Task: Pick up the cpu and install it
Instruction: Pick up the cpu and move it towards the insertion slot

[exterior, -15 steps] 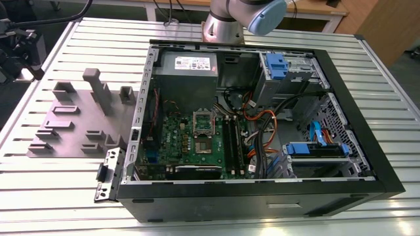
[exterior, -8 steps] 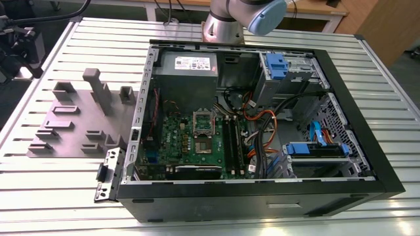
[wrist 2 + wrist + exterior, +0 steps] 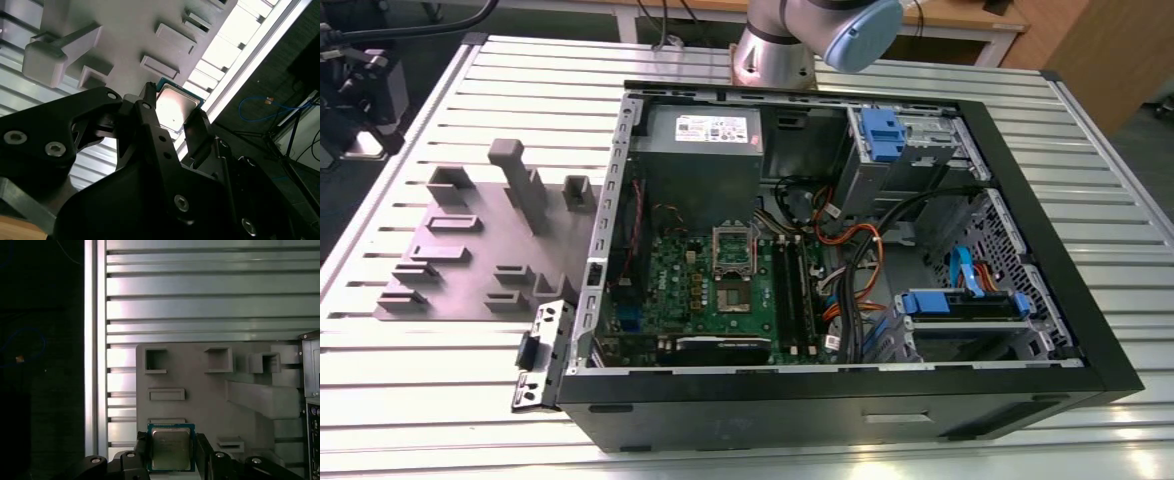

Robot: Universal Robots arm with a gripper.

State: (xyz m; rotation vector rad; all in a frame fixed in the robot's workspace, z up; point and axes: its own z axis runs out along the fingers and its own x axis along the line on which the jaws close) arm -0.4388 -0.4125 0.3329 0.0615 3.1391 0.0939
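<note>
The cpu has a silvery-grey top with what looks like a blue-green rim, and the pincer is matt black. The moulded tray is plain pale grey; the surface is silver, striped with parallel dark grooves.

No writing can be read; the cpu, clamped between the gripper's fingers, bears faint marks on its metal top, too dim to make out; a white label on the power supply, well apart from the gripper, is too small to read.
</note>
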